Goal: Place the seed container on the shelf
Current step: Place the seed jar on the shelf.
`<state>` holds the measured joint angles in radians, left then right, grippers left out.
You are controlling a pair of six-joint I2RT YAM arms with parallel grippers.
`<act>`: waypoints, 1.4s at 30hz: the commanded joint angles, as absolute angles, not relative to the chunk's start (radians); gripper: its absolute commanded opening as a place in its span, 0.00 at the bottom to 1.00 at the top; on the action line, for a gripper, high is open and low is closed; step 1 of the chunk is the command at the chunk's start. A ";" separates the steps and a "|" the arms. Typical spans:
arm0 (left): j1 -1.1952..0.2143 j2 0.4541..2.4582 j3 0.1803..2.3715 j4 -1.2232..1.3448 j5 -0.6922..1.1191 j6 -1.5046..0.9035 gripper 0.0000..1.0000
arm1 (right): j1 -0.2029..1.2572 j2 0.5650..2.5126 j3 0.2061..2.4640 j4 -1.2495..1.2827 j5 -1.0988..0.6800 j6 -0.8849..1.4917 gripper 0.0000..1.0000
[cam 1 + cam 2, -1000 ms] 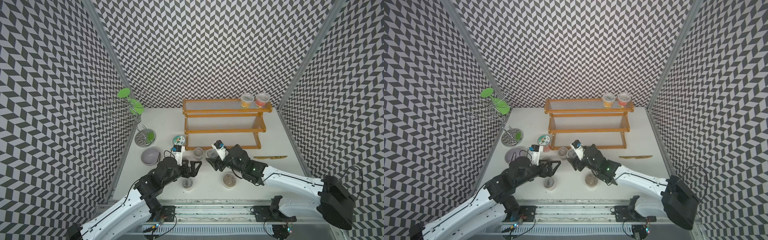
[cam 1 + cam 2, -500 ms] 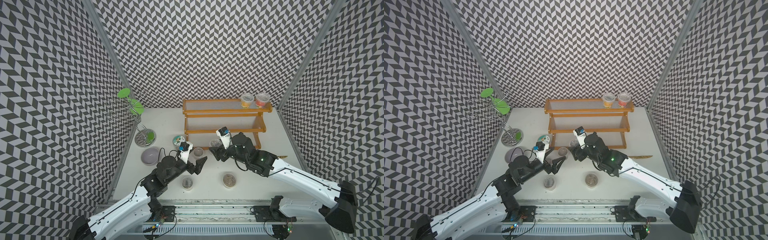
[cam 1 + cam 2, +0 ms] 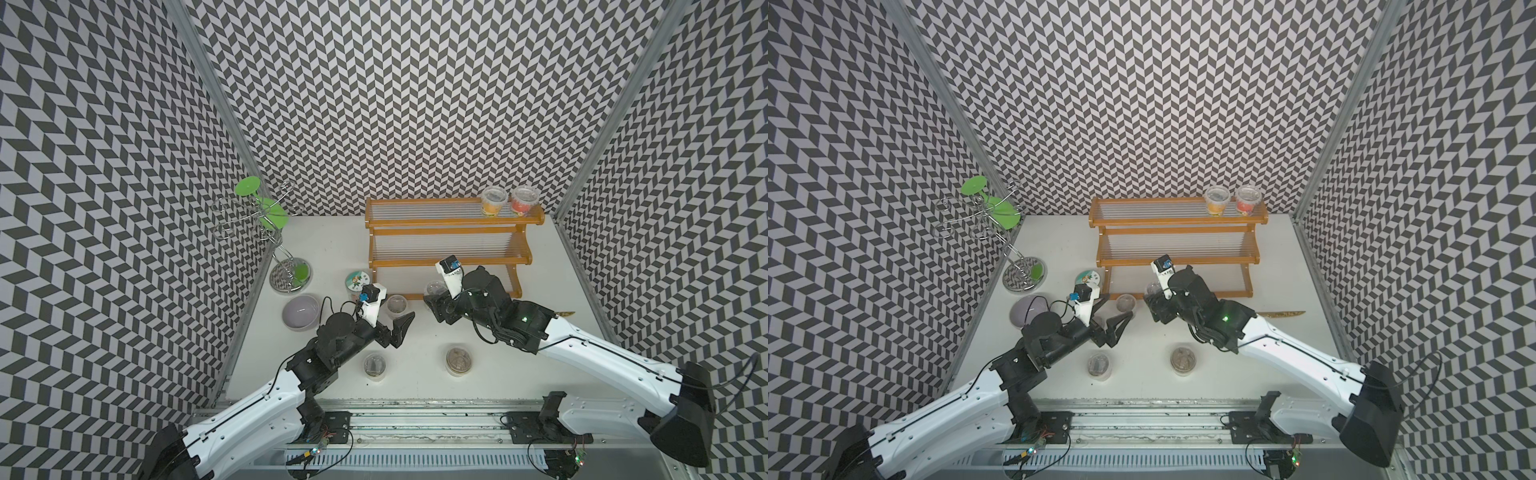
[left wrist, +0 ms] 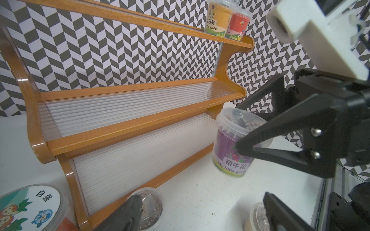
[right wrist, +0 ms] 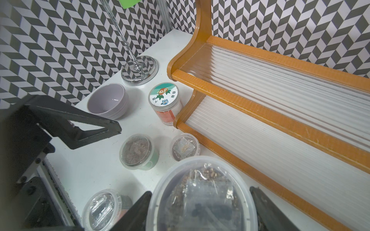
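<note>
The seed container (image 5: 202, 196), a clear tub with a clear lid and a purple label, sits between the fingers of my right gripper (image 5: 200, 210), which is shut on it. In the left wrist view the seed container (image 4: 230, 148) hangs slightly tilted, well above the table, in front of the shelf's lowest tier. In both top views it shows as the seed container (image 3: 435, 287) (image 3: 1152, 289) at the right gripper (image 3: 434, 299) (image 3: 1152, 301). The shelf (image 3: 449, 262) (image 3: 1177, 262) (image 4: 130, 128) (image 5: 260, 112) stands at the back. My left gripper (image 3: 397, 311) (image 3: 1115, 309) (image 4: 200, 212) is open and holds nothing.
Two jars (image 3: 493, 200) (image 3: 523, 200) stand on the top tier. On the table are a small tub (image 3: 397, 305) under the left gripper, two tubs (image 3: 374, 365) (image 3: 459, 360) near the front, a cartoon-lid jar (image 3: 358, 280), a lavender bowl (image 3: 300, 311) and a wire stand (image 3: 286, 266).
The right gripper has moved with the seed container toward the shelf's front. The left gripper, still open, has swung forward toward the small tub.
</note>
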<state>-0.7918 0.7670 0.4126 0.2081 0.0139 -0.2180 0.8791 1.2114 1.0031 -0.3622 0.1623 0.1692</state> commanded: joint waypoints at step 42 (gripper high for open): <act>-0.801 1.344 0.885 0.475 0.146 -0.014 0.99 | 0.552 1.618 1.863 -0.632 0.317 0.059 0.74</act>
<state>-0.7982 1.3369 0.8497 0.4488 0.1402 -0.0189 0.5701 1.5890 1.8198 -0.6456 0.3206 0.0750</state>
